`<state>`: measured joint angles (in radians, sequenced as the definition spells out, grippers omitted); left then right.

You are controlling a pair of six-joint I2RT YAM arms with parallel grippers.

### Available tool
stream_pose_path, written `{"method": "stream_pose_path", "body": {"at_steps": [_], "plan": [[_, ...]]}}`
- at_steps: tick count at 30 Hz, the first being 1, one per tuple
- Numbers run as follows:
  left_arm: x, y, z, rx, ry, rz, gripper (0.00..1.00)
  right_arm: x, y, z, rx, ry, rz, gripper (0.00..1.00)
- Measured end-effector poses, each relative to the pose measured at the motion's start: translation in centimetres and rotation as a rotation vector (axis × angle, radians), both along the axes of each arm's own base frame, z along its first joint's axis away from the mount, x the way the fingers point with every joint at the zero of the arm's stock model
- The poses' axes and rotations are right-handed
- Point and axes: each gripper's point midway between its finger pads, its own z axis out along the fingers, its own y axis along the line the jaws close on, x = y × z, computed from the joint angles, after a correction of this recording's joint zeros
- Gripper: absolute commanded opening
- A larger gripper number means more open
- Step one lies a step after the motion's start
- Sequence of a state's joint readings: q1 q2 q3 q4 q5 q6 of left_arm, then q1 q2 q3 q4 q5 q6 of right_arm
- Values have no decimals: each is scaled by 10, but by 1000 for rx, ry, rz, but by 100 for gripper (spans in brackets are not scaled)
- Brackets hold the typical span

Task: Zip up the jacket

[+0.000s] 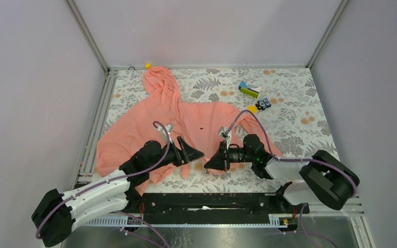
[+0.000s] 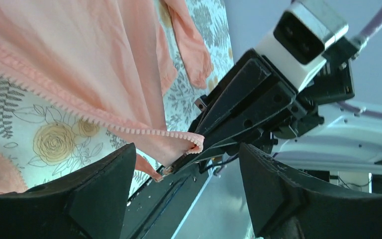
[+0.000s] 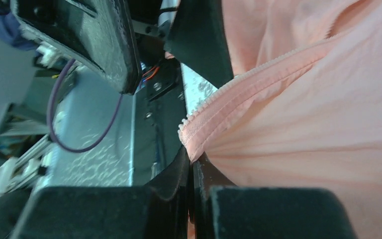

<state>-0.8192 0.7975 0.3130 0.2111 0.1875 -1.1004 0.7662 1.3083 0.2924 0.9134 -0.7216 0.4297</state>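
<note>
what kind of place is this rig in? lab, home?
Probably a lab test cell: plain panel walls on aluminium framing box in a floral-cloth table, with a black mounting rail along its near edge.

Lab rig: grey walls (image 1: 31, 77), alu frame (image 1: 87, 33).

Top view: jacket (image 1: 186, 116) hem at lower centre is hidden under left arm (image 1: 150, 155) & right arm (image 1: 253, 150); zip slider can't be made out. Green-yellow block (image 1: 248, 92) & dark blue-dotted piece (image 1: 263, 104), upper right, too small to ID; same w/ yellow bit (image 1: 148, 65) just above jacket. Left wrist view: jacket runs off top & left edges. Right wrist view: far-left bkgd blurred, jacket cut off at right edge.
</note>
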Motion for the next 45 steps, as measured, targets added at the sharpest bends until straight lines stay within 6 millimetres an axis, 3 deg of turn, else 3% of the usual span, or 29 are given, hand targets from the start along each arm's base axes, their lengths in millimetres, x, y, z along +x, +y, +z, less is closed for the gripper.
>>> {"method": "stream_pose_path", "body": {"at_steps": [8, 10, 12, 16, 19, 24, 27, 30, 31, 33, 34, 37, 45], "plan": [[-11, -13, -18, -27, 71, -84, 65, -21, 5, 1, 75, 126, 153, 5], [-12, -18, -21, -31, 84, -96, 55, -23, 5, -1, 79, 147, 169, 6], [-14, -24, -26, -26, 97, -121, 38, -24, 6, -2, 78, 165, 173, 10], [-16, -33, -31, -15, 113, -156, 1, -22, 5, -11, 47, 202, 145, 41], [-14, -36, -27, -18, 98, -161, 0, -6, 3, -23, -33, 245, 26, 64], [2, -36, -22, -13, 72, -91, 0, 22, -11, -30, -214, 329, -225, 77], [7, -37, -24, 2, 84, -68, 0, 27, -25, -28, -287, 378, -335, 99], [11, -38, -33, 31, 125, -46, 0, 22, -38, -32, -347, 430, -405, 98], [12, -38, -36, 38, 143, -36, 0, 20, -42, -36, -381, 434, -432, 93], [14, -38, -42, 48, 169, -17, 0, 8, -45, -43, -451, 423, -462, 69], [14, -38, -44, 50, 182, -8, 0, 1, -45, -44, -482, 405, -470, 64], [16, -38, -50, 54, 211, 11, 0, -7, -43, -45, -539, 350, -516, 62], [17, -37, -52, 52, 238, 27, 0, 11, -47, -49, -614, 156, -625, 63]]}}
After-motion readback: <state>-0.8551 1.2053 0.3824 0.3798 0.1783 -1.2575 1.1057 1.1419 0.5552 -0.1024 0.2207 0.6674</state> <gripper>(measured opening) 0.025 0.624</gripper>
